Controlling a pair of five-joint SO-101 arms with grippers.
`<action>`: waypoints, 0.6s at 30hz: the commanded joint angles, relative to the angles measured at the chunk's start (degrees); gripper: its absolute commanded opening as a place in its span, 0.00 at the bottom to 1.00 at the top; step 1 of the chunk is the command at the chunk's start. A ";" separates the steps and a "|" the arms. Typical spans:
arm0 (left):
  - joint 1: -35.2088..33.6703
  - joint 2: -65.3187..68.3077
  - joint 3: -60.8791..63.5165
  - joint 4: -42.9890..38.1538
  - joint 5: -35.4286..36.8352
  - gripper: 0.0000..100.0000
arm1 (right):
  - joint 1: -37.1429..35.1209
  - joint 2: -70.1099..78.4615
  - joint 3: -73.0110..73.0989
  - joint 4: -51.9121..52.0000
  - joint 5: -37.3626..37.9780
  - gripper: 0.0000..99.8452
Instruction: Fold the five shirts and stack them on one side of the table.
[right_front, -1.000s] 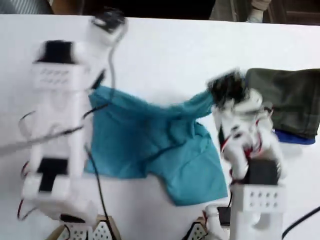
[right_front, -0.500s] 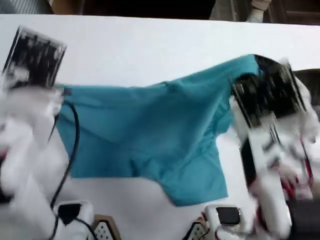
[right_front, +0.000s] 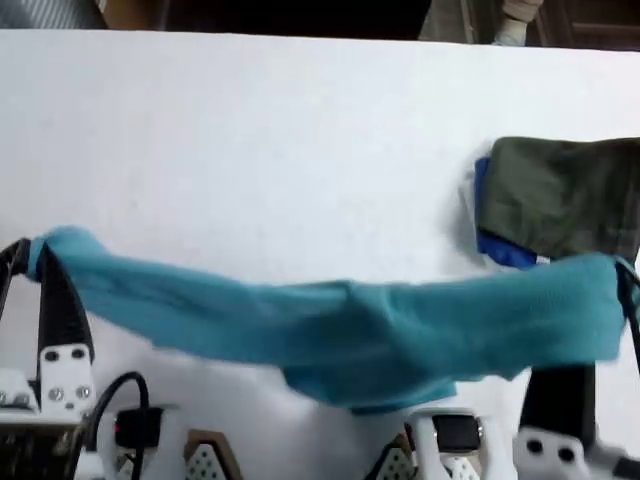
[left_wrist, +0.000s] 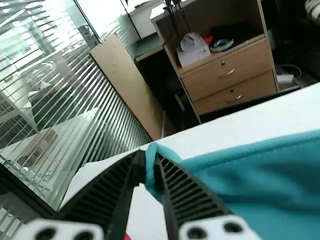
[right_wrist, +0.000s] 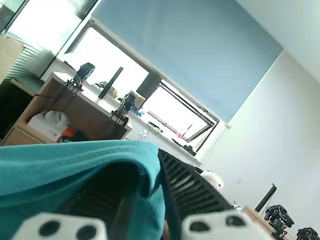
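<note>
Beside the folded stack (right_front: 540, 215): teal shirt (right_front: 350, 325) held aloft, unfolded.
Left jaws and right jaws each closed on a shirt end, stretching it above the bench (right_front: 250, 120), armward of the stack. Stack shows green shirt (right_front: 565, 190) over blue shirt over white shirt; judged three done, two remaining.

I see the teal shirt (right_front: 350, 335) as soft matt cloth, fine knit, w/ a thicker rolled edge where it sits in the left gripper (left_wrist: 146, 160). That gripper's fingers (left_wrist: 185, 192) are black plastic, ribbed on the inner faces, dull finish; the base below is smooth white plastic. Right gripper (right_wrist: 145, 167): same black ribbed plastic, same white body. Desk (right_front: 300, 150) is white, smooth, low sheen. At its right edge the olive shirt (right_front: 560, 195) is matt cloth, looks a bit heavier; the blue shirt (right_front: 500, 247) under it is matt cloth too. Drawer cabinet (left_wrist: 230, 70) in the bkgd is pale wood, satin finish.
</note>
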 joint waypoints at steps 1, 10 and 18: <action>-0.70 -0.18 0.04 0.70 0.70 0.03 | -0.13 -0.13 -1.14 -1.27 0.53 0.02; -6.33 -0.35 0.40 0.88 0.70 0.03 | -0.13 0.40 -4.75 -10.42 0.70 0.02; -5.98 -2.46 9.89 0.79 0.79 0.03 | -0.31 -0.22 -4.92 -11.38 0.62 0.02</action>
